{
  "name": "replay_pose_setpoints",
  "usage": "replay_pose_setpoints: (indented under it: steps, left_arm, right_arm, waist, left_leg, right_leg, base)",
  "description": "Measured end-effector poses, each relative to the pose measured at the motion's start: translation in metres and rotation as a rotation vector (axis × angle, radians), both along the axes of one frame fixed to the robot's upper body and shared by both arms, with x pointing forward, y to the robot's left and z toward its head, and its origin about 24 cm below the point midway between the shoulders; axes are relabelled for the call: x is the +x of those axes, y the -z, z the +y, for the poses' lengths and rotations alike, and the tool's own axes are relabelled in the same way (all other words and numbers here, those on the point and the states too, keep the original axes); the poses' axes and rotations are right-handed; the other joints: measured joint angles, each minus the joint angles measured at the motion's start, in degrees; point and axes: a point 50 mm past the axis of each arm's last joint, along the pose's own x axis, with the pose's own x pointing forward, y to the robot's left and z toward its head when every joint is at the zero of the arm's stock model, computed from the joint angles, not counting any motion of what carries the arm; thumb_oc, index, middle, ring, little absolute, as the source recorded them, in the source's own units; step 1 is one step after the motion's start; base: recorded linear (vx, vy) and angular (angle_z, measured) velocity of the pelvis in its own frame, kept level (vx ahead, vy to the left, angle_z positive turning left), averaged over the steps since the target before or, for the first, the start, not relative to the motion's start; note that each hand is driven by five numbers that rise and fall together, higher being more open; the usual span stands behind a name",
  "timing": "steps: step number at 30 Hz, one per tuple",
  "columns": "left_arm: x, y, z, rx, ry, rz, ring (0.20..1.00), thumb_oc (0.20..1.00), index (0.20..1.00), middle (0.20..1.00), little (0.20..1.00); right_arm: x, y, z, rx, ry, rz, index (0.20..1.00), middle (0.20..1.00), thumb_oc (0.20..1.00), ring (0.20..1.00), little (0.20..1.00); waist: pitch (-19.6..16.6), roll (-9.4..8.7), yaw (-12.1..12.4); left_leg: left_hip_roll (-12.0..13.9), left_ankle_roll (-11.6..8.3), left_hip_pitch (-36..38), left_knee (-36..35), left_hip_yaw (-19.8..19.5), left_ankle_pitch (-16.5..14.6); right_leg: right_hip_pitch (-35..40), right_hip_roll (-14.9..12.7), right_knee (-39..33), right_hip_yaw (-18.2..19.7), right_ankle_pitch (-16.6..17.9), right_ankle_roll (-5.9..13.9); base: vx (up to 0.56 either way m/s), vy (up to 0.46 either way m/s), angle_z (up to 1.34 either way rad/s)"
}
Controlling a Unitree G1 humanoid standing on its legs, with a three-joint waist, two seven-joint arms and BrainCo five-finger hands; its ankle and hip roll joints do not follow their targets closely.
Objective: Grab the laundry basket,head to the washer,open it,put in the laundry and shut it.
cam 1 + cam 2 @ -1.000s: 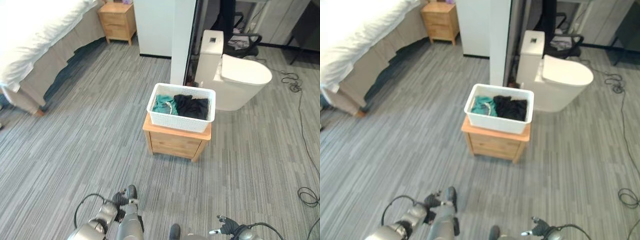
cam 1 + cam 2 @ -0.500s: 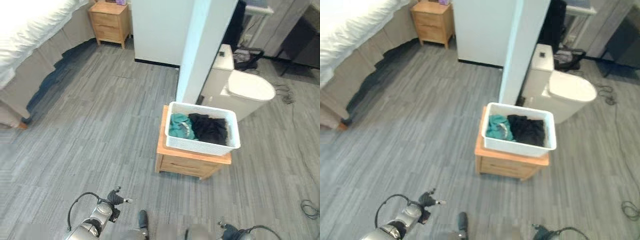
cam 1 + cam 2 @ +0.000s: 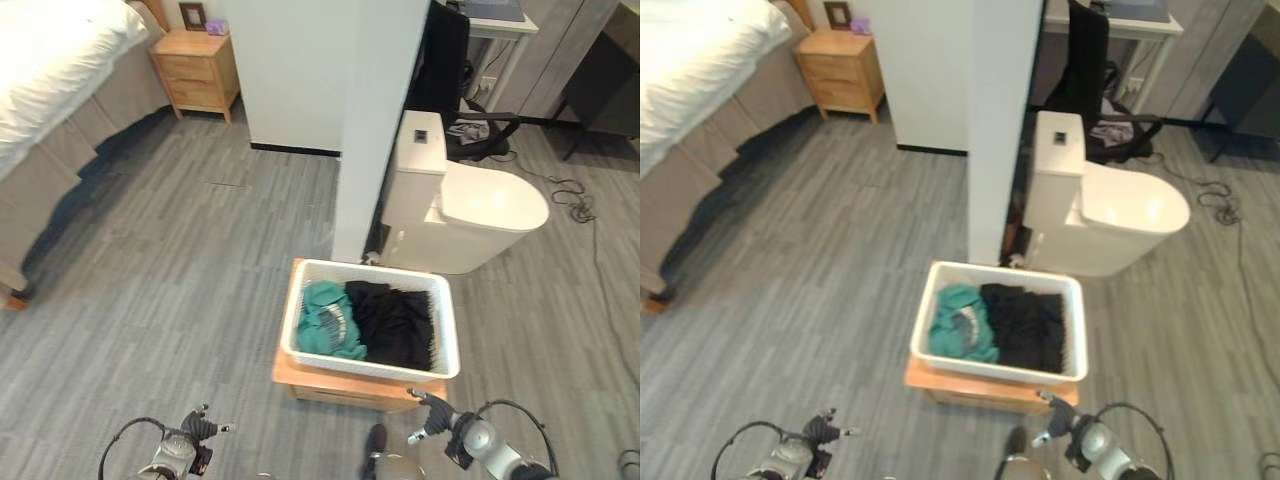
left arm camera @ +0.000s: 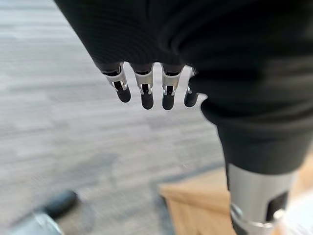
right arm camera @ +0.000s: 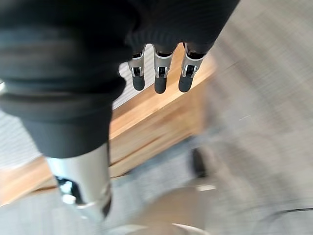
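- You have the white laundry basket (image 3: 370, 330) at lower centre of the head view, sitting on a low wooden stand (image 3: 345, 385); the stand's front edge shows just under the basket's near rim.
- Inside it, a teal garment (image 3: 325, 322) fills the left half and dark clothes (image 3: 395, 325) the right half, both below the rim.
- Your left hand (image 4: 146, 93) hangs over bare grey floor (image 3: 170, 290), its fingers straight and relaxed, holding nothing; a corner of the stand lies past them.
- Your right hand (image 5: 159, 78) is also loose and empty, its fingers straight, with the stand's front edge just beyond the fingertips.
- A white pillar (image 3: 375, 120) stands directly behind the basket, and a white toilet (image 3: 465, 205) crowds the upper right side.
- Open floor runs to the left of the stand, up to the bed (image 3: 50, 90) at the upper left edge and a wooden nightstand (image 3: 195, 70) beside it.
- Cables (image 3: 575, 190) lie on the floor at far right.
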Motion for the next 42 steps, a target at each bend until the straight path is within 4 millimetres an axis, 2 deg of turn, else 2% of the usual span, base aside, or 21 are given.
replay_pose_setpoints:
  steps: [2, 4, 5, 6, 7, 8, 10, 13, 14, 16, 18, 22, 24, 27, 30, 33, 34, 35, 36, 39, 42]
  left_arm:
    - [0.012, -0.002, -0.010, -0.019, 0.019, -0.028, 1.000, 1.000, 1.000, 1.000, 1.000]
    - [0.025, -0.007, -0.018, -0.034, 0.039, -0.068, 1.000, 1.000, 1.000, 1.000, 1.000]
    - [0.032, -0.010, -0.021, -0.039, 0.054, -0.093, 1.000, 1.000, 1.000, 1.000, 1.000]
    - [0.041, -0.014, -0.025, -0.042, 0.074, -0.117, 1.000, 1.000, 1.000, 1.000, 1.000]
    - [0.043, -0.015, -0.026, -0.031, 0.079, -0.122, 1.000, 1.000, 1.000, 1.000, 1.000]
    - [0.041, -0.015, -0.024, -0.022, 0.077, -0.124, 1.000, 1.000, 1.000, 1.000, 1.000]
    - [0.032, -0.010, -0.022, -0.022, 0.068, -0.099, 1.000, 1.000, 1.000, 1.000, 1.000]
    - [0.019, -0.003, -0.024, -0.031, 0.058, -0.065, 1.000, 1.000, 1.000, 1.000, 1.000]
    - [0.018, -0.002, -0.026, -0.039, 0.053, -0.063, 1.000, 1.000, 1.000, 1.000, 1.000]
    - [0.013, 0.001, -0.026, -0.048, 0.026, -0.051, 1.000, 1.000, 1.000, 1.000, 1.000]
    - [0.008, 0.003, -0.025, -0.049, 0.014, -0.039, 1.000, 1.000, 1.000, 1.000, 1.000]
    - [-0.011, 0.011, -0.024, -0.053, 0.000, 0.006, 1.000, 1.000, 1.000, 1.000, 1.000]
    - [-0.017, 0.013, -0.025, -0.056, -0.004, 0.019, 1.000, 1.000, 1.000, 1.000, 1.000]
    - [-0.024, 0.016, -0.026, -0.059, -0.010, 0.036, 1.000, 1.000, 1.000, 1.000, 1.000]
    - [-0.031, 0.018, -0.024, -0.063, -0.023, 0.053, 1.000, 1.000, 1.000, 1.000, 1.000]
    - [-0.040, 0.020, -0.027, -0.108, -0.033, 0.054, 1.000, 1.000, 1.000, 1.000, 1.000]
    - [-0.039, 0.008, -0.035, -0.167, 0.088, -0.037, 1.000, 1.000, 1.000, 1.000, 1.000]
    - [-0.037, -0.038, -0.038, -0.249, 0.313, -0.211, 1.000, 1.000, 1.000, 1.000, 1.000]
    - [-0.038, -0.053, -0.039, -0.267, 0.372, -0.259, 1.000, 1.000, 1.000, 1.000, 1.000]
    - [-0.025, -0.093, -0.005, -0.235, 0.363, -0.346, 1.000, 1.000, 1.000, 1.000, 1.000]
    - [-0.023, -0.120, 0.021, -0.279, 0.230, -0.422, 1.000, 1.000, 1.000, 1.000, 1.000]
  right_arm:
    - [-0.009, 0.001, -0.015, -0.043, 0.035, 0.030, 1.000, 1.000, 1.000, 1.000, 1.000]
    - [-0.008, 0.001, -0.018, -0.056, 0.042, 0.037, 1.000, 1.000, 1.000, 1.000, 1.000]
    - [-0.007, 0.001, -0.015, -0.054, 0.033, 0.036, 1.000, 1.000, 1.000, 1.000, 1.000]
    - [-0.005, 0.002, -0.013, -0.051, 0.026, 0.033, 1.000, 1.000, 1.000, 1.000, 1.000]
    - [-0.004, 0.002, -0.011, -0.050, 0.008, 0.035, 1.000, 1.000, 1.000, 1.000, 1.000]
    - [0.005, -0.001, -0.005, -0.040, -0.014, 0.012, 1.000, 1.000, 1.000, 1.000, 1.000]
    - [0.016, -0.007, 0.000, -0.036, -0.051, -0.026, 1.000, 1.000, 1.000, 1.000, 1.000]
    - [0.023, -0.014, 0.004, -0.007, -0.043, -0.080, 1.000, 1.000, 1.000, 1.000, 1.000]
    - [0.024, -0.015, 0.003, -0.006, -0.033, -0.085, 1.000, 1.000, 1.000, 1.000, 1.000]
    - [0.021, -0.012, 0.003, -0.005, -0.027, -0.073, 1.000, 1.000, 1.000, 1.000, 1.000]
    - [0.017, -0.009, 0.002, -0.005, -0.010, -0.056, 1.000, 1.000, 1.000, 1.000, 1.000]
    - [-0.009, 0.000, -0.009, 0.004, 0.093, -0.007, 1.000, 1.000, 1.000, 1.000, 1.000]
    - [-0.018, 0.000, -0.023, 0.012, 0.230, -0.022, 1.000, 1.000, 1.000, 1.000, 1.000]
    - [-0.062, 0.016, -0.045, 0.018, 0.528, 0.079, 1.000, 1.000, 1.000, 1.000, 1.000]
    - [-0.091, 0.026, -0.048, 0.036, 0.714, 0.171, 1.000, 1.000, 1.000, 1.000, 1.000]
    - [-0.099, 0.023, -0.057, 0.076, 0.866, 0.135, 1.000, 1.000, 1.000, 1.000, 1.000]
    - [-0.094, 0.006, -0.066, 0.129, 0.864, 0.007, 1.000, 1.000, 1.000, 1.000, 1.000]
    - [-0.089, -0.037, -0.093, 0.124, 0.836, -0.190, 1.000, 1.000, 1.000, 1.000, 1.000]
    - [-0.094, -0.048, -0.103, 0.098, 0.846, -0.234, 1.000, 1.000, 1.000, 1.000, 1.000]
    - [-0.089, -0.102, -0.149, -0.034, 0.860, -0.393, 1.000, 1.000, 1.000, 1.000, 1.000]
    - [-0.063, -0.145, -0.147, -0.026, 0.782, -0.574, 1.000, 1.000, 1.000, 1.000, 1.000]
  waist:
    - [0.13, -0.08, -0.20]
    - [1.20, -1.23, -0.17]
    - [1.69, -1.81, 0.01]
    - [2.11, -1.53, -0.17]
    - [2.21, -0.29, -0.21]
    - [2.99, 1.59, -0.33]
    - [2.19, 2.94, -1.17]
    - [1.21, 4.51, -1.83]
    - [0.93, 5.04, -1.91]
    - [0.81, 4.78, -1.35]
    - [0.43, 4.38, -0.67]
    - [-1.54, 4.05, -0.20]
    - [-1.64, 4.08, -0.24]
    - [-2.16, 3.27, -0.19]
    - [-3.74, 2.84, -0.20]
    - [-4.17, 3.78, -0.45]
    - [-3.78, 4.81, -0.85]
    - [-2.93, 6.42, -1.18]
    - [-2.99, 6.77, -1.04]
    - [-3.22, 9.04, -0.48]
    - [-2.71, 10.57, -1.27]
  left_leg:
    - [0.23, -0.62, -4.14, 4.81, -1.79, 1.59]
    - [-3.60, -1.02, -6.92, 6.66, -5.23, -2.16]
    - [-6.95, -0.83, -7.65, 2.03, -7.47, -4.79]
    - [-7.90, -0.48, -7.73, -8.68, -6.57, -4.94]
    - [-6.47, -0.51, -7.61, -20.23, -4.14, -2.13]
    - [-3.88, -0.28, -7.36, -24.02, -4.14, 1.18]
    - [-4.57, -0.50, -3.49, -27.22, -5.46, 3.48]
    - [-5.61, 0.58, 1.08, -27.35, -3.94, 3.85]
    - [-5.82, 2.19, 1.13, -27.12, -3.36, 2.65]
    - [-7.23, 4.72, 1.34, -27.08, -2.18, 0.82]
    - [-8.27, 5.30, 1.38, -27.09, -1.92, -0.07]
    - [-9.01, 5.86, 1.21, -27.11, -1.98, -0.36]
    - [-9.09, 5.84, 1.07, -27.11, -2.15, -0.36]
    - [-9.05, 5.62, 0.08, -27.12, -2.45, -0.07]
    - [-9.17, 5.72, -0.93, -27.10, -2.56, 0.04]
    - [-9.54, 6.06, -1.00, -27.10, -2.38, -0.18]
    - [-9.64, 6.07, -1.11, -27.13, -2.23, -0.18]
    - [-9.72, 6.06, -1.25, -27.13, -2.29, -0.18]
    - [-9.76, 6.05, -1.28, -27.12, -2.27, -0.18]
    - [-10.00, 6.07, -1.77, -27.38, -2.32, -0.20]
    - [-10.04, 5.92, -3.33, -27.38, -2.26, 0.06]
  right_leg:
    - [0.86, 1.91, -0.68, -0.31, -1.54, -2.26]
    - [2.89, 2.47, -3.38, 0.25, -1.15, -3.12]
    - [3.86, 2.33, -4.90, 0.71, -0.59, -2.41]
    - [4.89, 3.09, -6.86, 0.38, -0.18, -1.12]
    - [5.77, 4.94, -8.95, -0.30, 0.25, -0.25]
    - [7.14, 7.54, -10.34, 0.31, 0.50, -0.63]
    - [7.48, 8.11, -10.92, 2.34, 0.22, 0.04]
    - [7.23, 8.37, -10.93, 3.58, 1.24, -0.01]
    - [6.61, 8.35, -10.73, 3.60, 1.44, 0.19]
    - [6.30, 6.84, -10.41, 4.00, 2.16, 1.59]
    - [6.03, 5.49, -9.83, 4.08, 1.96, 3.29]
    - [5.62, 4.70, -9.04, 4.11, 1.87, 3.54]
    - [5.70, 4.62, -9.17, 3.91, 1.93, 3.46]
    - [5.50, 4.63, -10.14, 3.23, 2.30, 3.41]
    - [4.70, 4.56, -10.56, 2.94, 2.48, 3.49]
    - [4.71, 4.25, -11.00, 3.18, 2.66, 3.78]
    - [4.79, 4.24, -11.68, 3.49, 2.91, 4.05]
    - [4.69, 4.19, -11.72, 3.53, 3.36, 4.12]
    - [4.71, 4.10, -11.62, 3.45, 3.45, 4.12]
    - [4.44, 3.88, -11.65, 3.51, 3.06, 4.70]
    - [2.59, 3.82, -12.04, 3.69, 3.49, 5.13]
  base:
    - [0.04, -0.132, -0.03]
    - [0.06, -0.031, -0.11]
    - [0.06, 0.007, -0.03]
    - [0.13, 0.069, -0.01]
    - [0.16, 0.127, -0.24]
    - [0.25, 0.202, -0.46]
    - [0.17, 0.176, -0.40]
    - [0.07, 0.105, -0.17]
    - [0.07, 0.082, -0.17]
    - [0.10, 0.074, -0.05]
    - [0.07, 0.037, 0.02]
    - [0.04, 0.010, 0.02]
    - [0.02, -0.002, 0.05]
    - [0.03, 0.008, 0.11]
    - [0.02, 0.040, 0.04]
    - [0.01, 0.026, -0.03]
    - [0.01, 0.041, -0.02]
    - [0.00, 0.040, -0.02]
    - [0.00, 0.000, 0.00]
    - [-0.06, 0.033, 0.00]
    - [-0.07, 0.018, -0.04]
